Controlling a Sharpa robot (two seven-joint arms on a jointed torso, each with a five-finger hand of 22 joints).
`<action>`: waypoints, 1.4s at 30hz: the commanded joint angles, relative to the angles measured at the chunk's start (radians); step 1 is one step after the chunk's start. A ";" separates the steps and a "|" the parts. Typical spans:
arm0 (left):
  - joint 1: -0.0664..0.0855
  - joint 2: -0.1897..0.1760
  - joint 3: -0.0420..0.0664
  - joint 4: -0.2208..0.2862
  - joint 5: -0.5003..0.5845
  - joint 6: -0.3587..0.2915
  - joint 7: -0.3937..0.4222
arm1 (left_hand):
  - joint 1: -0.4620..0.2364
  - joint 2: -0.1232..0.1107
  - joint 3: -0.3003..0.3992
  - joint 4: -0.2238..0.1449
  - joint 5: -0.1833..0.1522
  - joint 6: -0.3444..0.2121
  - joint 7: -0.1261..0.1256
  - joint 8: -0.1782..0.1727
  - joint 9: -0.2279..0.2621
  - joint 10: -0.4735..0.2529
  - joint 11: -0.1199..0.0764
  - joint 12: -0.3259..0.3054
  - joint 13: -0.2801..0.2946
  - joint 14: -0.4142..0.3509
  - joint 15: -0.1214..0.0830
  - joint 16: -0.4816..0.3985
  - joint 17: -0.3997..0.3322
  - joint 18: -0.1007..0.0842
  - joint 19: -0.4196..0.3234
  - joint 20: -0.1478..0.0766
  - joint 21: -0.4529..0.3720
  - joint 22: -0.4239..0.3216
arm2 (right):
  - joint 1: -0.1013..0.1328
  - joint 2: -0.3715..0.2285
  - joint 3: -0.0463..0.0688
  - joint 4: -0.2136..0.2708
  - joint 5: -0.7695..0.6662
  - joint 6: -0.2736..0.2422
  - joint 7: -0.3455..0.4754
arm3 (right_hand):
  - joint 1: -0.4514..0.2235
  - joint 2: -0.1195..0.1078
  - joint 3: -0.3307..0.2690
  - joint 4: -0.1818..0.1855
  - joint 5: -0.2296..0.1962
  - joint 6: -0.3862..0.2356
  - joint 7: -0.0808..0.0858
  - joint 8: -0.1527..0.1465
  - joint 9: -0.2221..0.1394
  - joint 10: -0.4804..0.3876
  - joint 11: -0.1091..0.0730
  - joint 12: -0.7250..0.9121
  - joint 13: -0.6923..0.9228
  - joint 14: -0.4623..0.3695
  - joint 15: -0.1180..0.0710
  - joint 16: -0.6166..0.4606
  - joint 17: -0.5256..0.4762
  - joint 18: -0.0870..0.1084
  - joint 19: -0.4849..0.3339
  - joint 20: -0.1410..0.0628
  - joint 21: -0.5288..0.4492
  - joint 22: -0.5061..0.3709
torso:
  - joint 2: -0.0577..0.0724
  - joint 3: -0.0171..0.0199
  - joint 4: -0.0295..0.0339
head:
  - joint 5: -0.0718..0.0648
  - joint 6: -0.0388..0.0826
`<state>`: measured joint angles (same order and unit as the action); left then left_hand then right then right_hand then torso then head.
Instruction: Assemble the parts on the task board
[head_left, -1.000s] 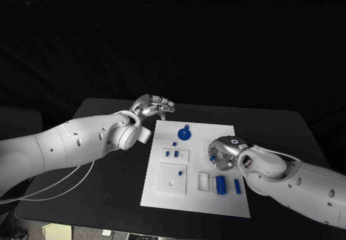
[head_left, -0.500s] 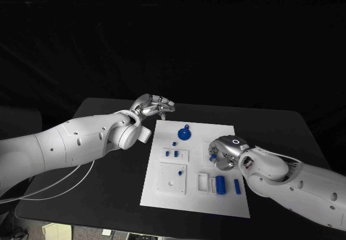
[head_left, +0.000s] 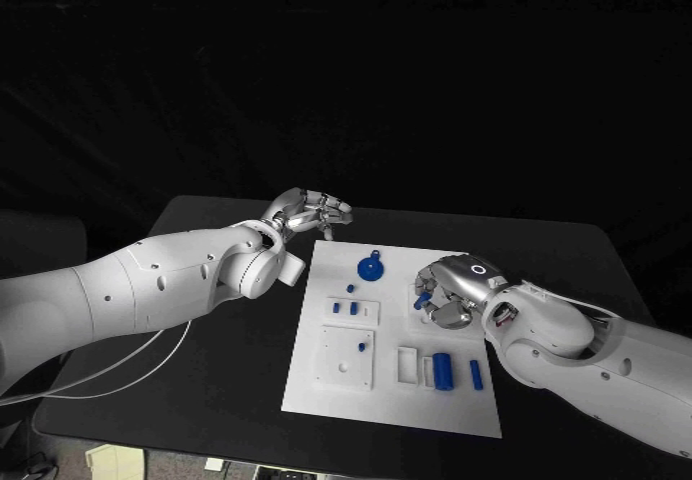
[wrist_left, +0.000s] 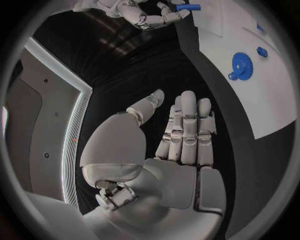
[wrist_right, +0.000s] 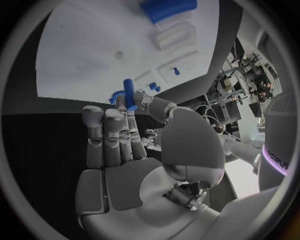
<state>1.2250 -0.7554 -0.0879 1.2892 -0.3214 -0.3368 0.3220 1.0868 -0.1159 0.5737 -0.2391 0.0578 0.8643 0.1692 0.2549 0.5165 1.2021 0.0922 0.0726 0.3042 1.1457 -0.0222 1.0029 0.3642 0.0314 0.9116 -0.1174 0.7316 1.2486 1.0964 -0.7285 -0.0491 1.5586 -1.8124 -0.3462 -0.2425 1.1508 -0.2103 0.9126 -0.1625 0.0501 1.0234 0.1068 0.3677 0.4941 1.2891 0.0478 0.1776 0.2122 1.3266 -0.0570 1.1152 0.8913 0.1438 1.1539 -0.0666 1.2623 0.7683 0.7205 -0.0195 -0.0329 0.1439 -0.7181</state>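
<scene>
One small blue plastic peg (wrist_right: 129, 93) sits pinched in our right hand (head_left: 450, 290); left hand (head_left: 309, 213) hangs spread, empty. We should square it upright over the white task board (head_left: 329, 385) before lowering.

The head view looks down on the black bench (head_left: 216, 330); both wrist views sit close behind their hands, sharing the flat white rectangular task board (head_left: 339, 395) (wrist_left: 250, 75) (wrist_right: 94, 50).

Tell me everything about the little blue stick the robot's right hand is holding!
The blue stick is a small, smooth, round peg, plain blue all over and plastic-looking. The right hand pinches it between thumb and fingertip, so it is lifted off the task board and hangs above the board's right side. In the right wrist view it pokes out past the fingertips. Nothing else touches it.
</scene>
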 joint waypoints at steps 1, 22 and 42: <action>0.001 0.004 0.001 -0.002 0.010 0.012 0.011 | -0.005 0.001 -0.002 0.003 -0.001 -0.004 0.004 -0.002 -0.002 -0.007 -0.002 -0.004 0.001 0.005 0.001 -0.005 0.002 0.034 0.003 -0.002 -0.005 0.001 | -0.002 0.014 -0.001 0.023 0.027 0.005 0.009 | 0.005 0.002 0.007 0.000 -0.001 0.008 0.001 0.004 0.003 0.043 -0.015 0.007 -0.002 -0.016 -0.022 0.006 0.001 0.118 0.000 -0.006 0.004 0.002 | 0.000 0.0003 -0.0019 | 0.006 0.000; 0.001 0.028 0.001 -0.016 0.015 0.016 0.009 | -0.005 0.001 -0.002 0.002 -0.001 -0.004 0.004 -0.001 -0.002 -0.007 -0.002 -0.003 0.001 0.004 0.001 -0.007 0.003 0.034 0.002 -0.002 -0.007 0.002 | -0.023 0.243 -0.081 -0.014 -0.034 0.053 0.033 | 0.005 0.006 0.010 0.001 -0.001 0.007 0.002 0.002 0.002 0.042 -0.015 0.005 -0.001 -0.016 -0.022 0.005 0.001 0.118 -0.001 -0.007 0.004 0.002 | 0.001 -0.0022 0.0030 | 0.056 -0.001; 0.001 0.028 0.001 -0.008 0.015 0.017 0.006 | -0.005 0.001 -0.003 0.002 -0.002 -0.004 0.004 -0.001 -0.002 -0.007 -0.001 -0.003 0.002 0.004 0.001 -0.008 0.004 0.034 0.002 -0.002 -0.008 0.003 | -0.035 0.290 -0.130 -0.057 -0.056 0.115 0.032 | 0.004 0.009 0.009 -0.002 -0.001 0.006 0.002 0.001 0.002 0.042 -0.015 0.004 0.000 -0.016 -0.022 0.005 0.001 0.118 -0.001 -0.008 0.003 0.003 | 0.001 0.0003 0.0002 | 0.082 -0.012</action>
<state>1.2253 -0.7278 -0.0878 1.2798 -0.3122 -0.3322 0.3215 1.0869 -0.1159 0.5737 -0.2391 0.0578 0.8640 0.1688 0.2549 0.5166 1.2025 0.0890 0.0726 0.3042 1.1453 -0.0227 0.9990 0.3667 0.0314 0.9099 -0.1155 0.7278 1.2506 1.0631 -0.4412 -0.1780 1.5017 -1.8487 -0.2689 -0.2177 1.1506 -0.2107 0.9177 -0.1629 0.0462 1.0222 0.1073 0.3660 0.4955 1.2926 0.0443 0.1785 0.2116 1.3266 -0.0570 1.1151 0.8910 0.1438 1.1515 -0.0678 1.2623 0.7704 0.7215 -0.0201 -0.0322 0.2246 -0.7283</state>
